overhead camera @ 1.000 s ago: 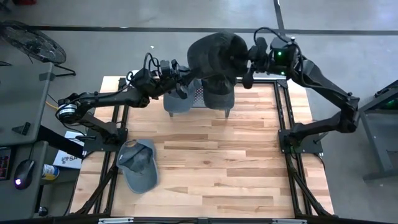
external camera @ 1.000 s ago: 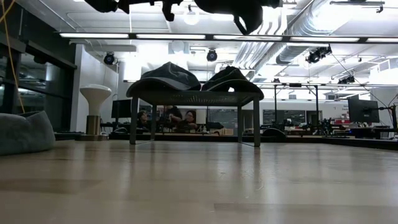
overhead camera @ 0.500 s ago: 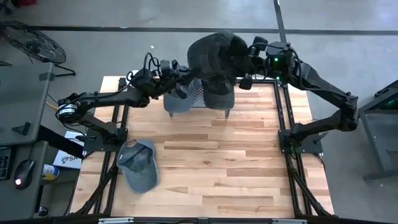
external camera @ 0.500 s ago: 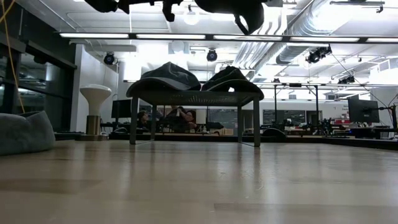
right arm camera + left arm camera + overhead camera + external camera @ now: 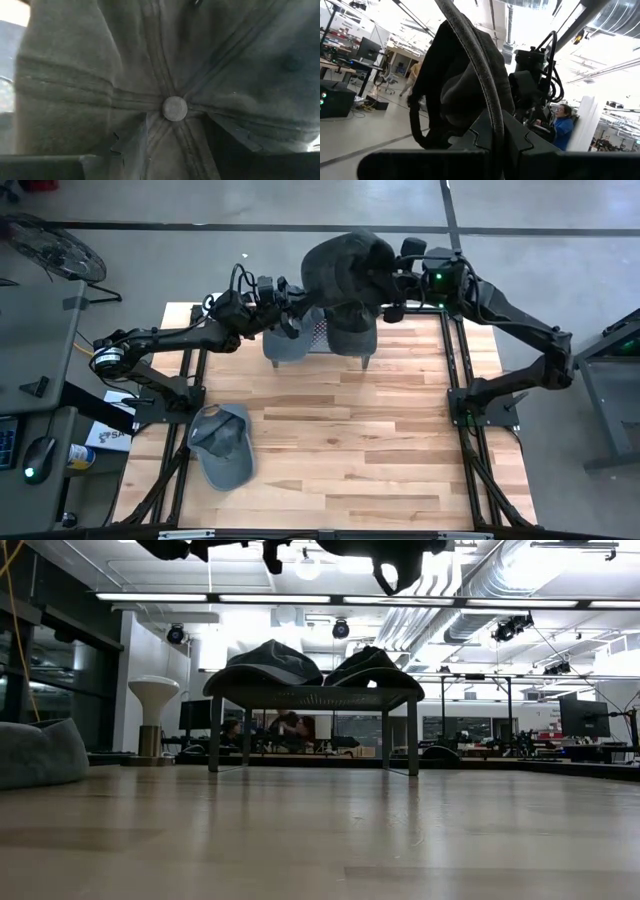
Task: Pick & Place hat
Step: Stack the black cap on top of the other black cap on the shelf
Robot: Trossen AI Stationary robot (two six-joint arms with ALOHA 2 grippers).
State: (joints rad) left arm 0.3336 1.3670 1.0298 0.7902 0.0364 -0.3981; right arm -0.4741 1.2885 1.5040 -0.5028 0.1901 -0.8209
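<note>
Dark cap (image 5: 348,268) is held up in the air above the far edge of the table (image 5: 340,440), at about 12 o'clock in the high view. Its crown fills the right wrist view (image 5: 160,90), with the top button (image 5: 175,108) near the middle of that picture. In the left wrist view the cap (image 5: 455,85) hangs dark and folded just ahead of that arm's own fingers.

Left gripper (image 5: 292,308) is at about 11 o'clock, reaching in from the left; its fingers are closed on the edge of the dark cap. Right gripper (image 5: 392,280) is at about 1 o'clock, pressed against the cap's right side; its fingers stand apart, and I cannot tell whether they grip the fabric or only touch it.

Below the lifted cap, a small metal stand (image 5: 312,695) sits at the table's far edge. 2 caps rest on it: a grey cap (image 5: 270,662) on the left and a black cap (image 5: 368,665) on the right, side by side and touching.

A 4th cap, the blue-grey cap (image 5: 222,445), lies flat on the table at about 8 o'clock, well apart from the stand.

Low view: people (image 5: 280,728) are seated in the room beyond the table.
</note>
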